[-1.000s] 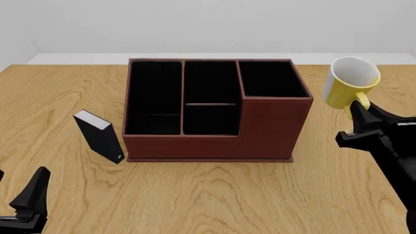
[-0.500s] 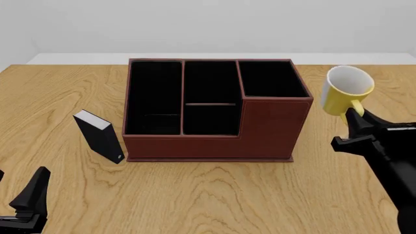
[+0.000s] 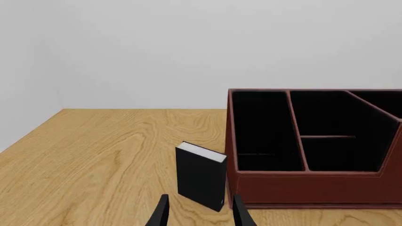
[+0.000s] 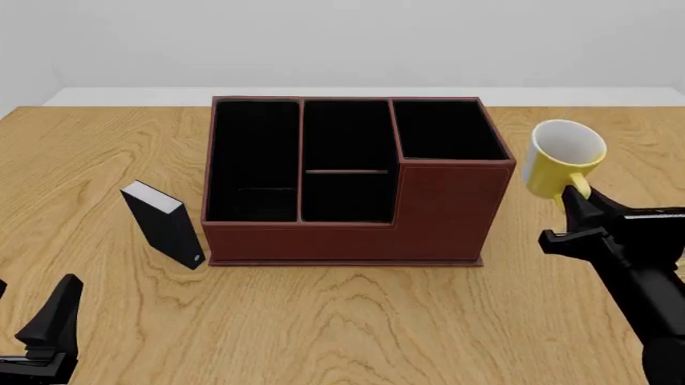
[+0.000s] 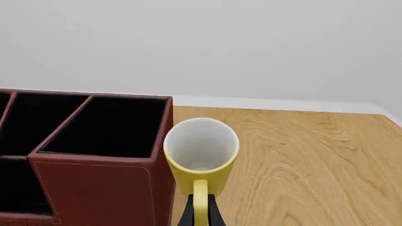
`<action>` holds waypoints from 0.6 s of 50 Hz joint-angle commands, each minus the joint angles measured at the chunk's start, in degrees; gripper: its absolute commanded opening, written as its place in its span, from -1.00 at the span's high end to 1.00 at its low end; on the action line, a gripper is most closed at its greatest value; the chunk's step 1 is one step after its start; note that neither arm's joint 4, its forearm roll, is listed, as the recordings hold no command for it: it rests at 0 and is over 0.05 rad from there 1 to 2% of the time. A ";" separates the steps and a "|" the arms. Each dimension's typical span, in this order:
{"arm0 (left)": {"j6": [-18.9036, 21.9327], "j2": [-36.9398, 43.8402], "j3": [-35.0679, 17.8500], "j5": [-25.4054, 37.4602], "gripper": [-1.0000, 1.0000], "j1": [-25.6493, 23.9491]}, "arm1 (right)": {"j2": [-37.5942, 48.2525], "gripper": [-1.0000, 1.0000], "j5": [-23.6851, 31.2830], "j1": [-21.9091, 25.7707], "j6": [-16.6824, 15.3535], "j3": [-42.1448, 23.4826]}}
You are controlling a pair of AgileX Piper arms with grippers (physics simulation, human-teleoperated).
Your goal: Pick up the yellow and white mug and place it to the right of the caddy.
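Observation:
The yellow and white mug (image 4: 561, 164) hangs tilted by its handle, just right of the caddy (image 4: 354, 180), a large reddish-brown box with black compartments. My right gripper (image 4: 575, 210) is shut on the mug's yellow handle. In the right wrist view the mug (image 5: 201, 152) sits right beside the caddy's taller section (image 5: 107, 160), with the gripper (image 5: 199, 211) pinching the handle. I cannot tell whether the mug touches the table. My left gripper (image 4: 48, 325) is open and empty at the near left; its fingers show in the left wrist view (image 3: 199, 214).
A small black book-like block (image 4: 164, 224) with a white top stands on the table left of the caddy; it also shows in the left wrist view (image 3: 201, 175). The wooden table (image 4: 354, 321) ends at a white wall behind.
My right gripper has carried the mug down and to the left, closer to the caddy's right side. The left arm has not moved.

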 commanded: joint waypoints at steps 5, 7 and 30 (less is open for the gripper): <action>0.01 0.00 0.00 0.01 -1.00 0.00 | 3.69 1.00 -3.65 -0.42 0.66 0.54; 0.01 0.00 0.00 0.01 -1.00 0.00 | 4.64 1.00 -4.70 -0.47 0.60 0.85; 0.01 0.00 0.00 0.01 -1.00 0.00 | 11.93 1.00 -10.88 -1.23 0.43 1.78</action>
